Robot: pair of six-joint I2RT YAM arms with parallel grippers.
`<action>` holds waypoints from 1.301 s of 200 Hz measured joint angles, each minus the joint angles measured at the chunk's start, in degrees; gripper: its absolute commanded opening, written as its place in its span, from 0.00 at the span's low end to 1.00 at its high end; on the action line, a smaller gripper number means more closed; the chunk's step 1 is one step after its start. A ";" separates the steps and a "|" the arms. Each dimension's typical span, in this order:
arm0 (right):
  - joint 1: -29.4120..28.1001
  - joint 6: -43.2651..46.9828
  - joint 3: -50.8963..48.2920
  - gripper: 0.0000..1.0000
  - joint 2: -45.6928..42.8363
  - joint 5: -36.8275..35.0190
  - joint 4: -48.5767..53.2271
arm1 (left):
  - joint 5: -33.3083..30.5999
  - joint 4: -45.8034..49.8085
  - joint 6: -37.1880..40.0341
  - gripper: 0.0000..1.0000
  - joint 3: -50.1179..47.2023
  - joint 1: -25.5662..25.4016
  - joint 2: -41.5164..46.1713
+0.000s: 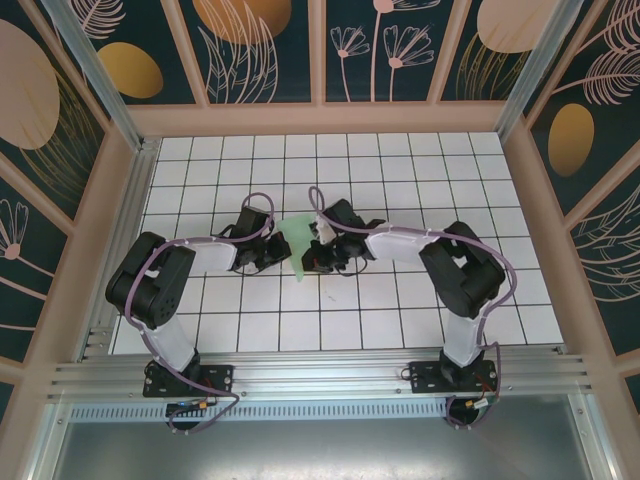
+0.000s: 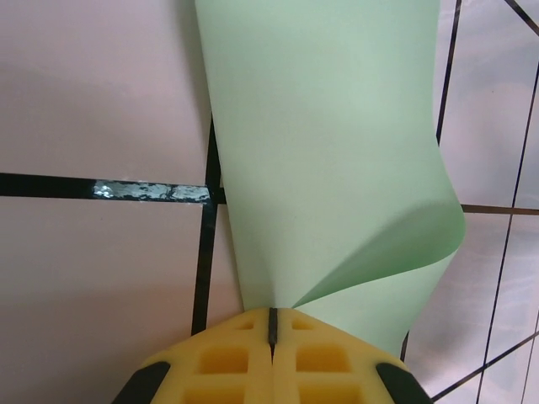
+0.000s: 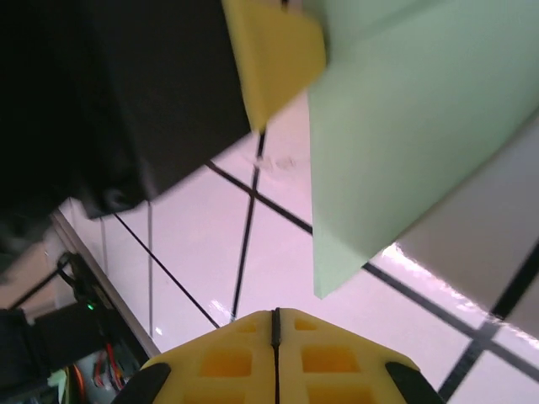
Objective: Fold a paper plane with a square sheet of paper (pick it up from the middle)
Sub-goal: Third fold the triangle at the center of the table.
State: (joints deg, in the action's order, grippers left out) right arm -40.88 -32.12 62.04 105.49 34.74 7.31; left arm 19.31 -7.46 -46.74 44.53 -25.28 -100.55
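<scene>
Step in hand (judged): mid-fold, with the paper held up between the arms for a re-grip or a second hold.

State, left gripper (image 2: 271, 324): the jaws are fully closed, pads meeting along one seam. The square sheet of paper (image 2: 320, 151) comes straight out from between them, so it is pinched at one end. From the pinch it runs away as a long, tapering band. One side edge curls over on itself close to the fingers in a soft bend with no sharp crease.

State, right gripper (image 3: 274, 324): the jaws are closed, pads together, with nothing between them. A lower corner of the sheet hangs just ahead of it, apart from the pads.

Position: in the top view the sheet sits at mid-table (image 1: 420, 300), between the two gripper heads. They face each other closely, the left one on its left side and the right one on its right. The sheet looks lifted off the surface; I cannot tell whether its far end touches.

Progress (judged): well short of a dart, as no centre crease can be made out.

Next move calls for the left jaws to open first. They should then close on the free corner or edge without pulling on the sheet, because paper this thin is likely to buckle or slip.
</scene>
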 measured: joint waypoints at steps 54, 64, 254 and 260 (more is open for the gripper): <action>1.14 -1.31 3.58 0.07 5.49 -0.59 -1.42 | -0.26 0.00 0.02 0.00 0.00 0.00 0.02; 1.05 -1.44 4.04 0.07 6.95 -0.37 -1.38 | -0.26 0.00 0.02 0.00 0.00 0.00 0.02; 0.76 -9.97 6.86 0.02 11.93 -0.68 -1.29 | -3.72 -1.57 -3.65 0.09 -5.22 -1.16 12.17; 0.76 -10.38 6.86 0.02 11.93 -0.66 -1.33 | -3.45 -1.90 -3.96 0.08 -6.01 -1.57 12.17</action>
State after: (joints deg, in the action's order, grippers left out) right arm -40.12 -42.50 68.90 117.43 34.09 5.98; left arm 15.86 -9.37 -50.70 38.52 -26.85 -88.38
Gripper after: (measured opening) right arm 0.064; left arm 0.103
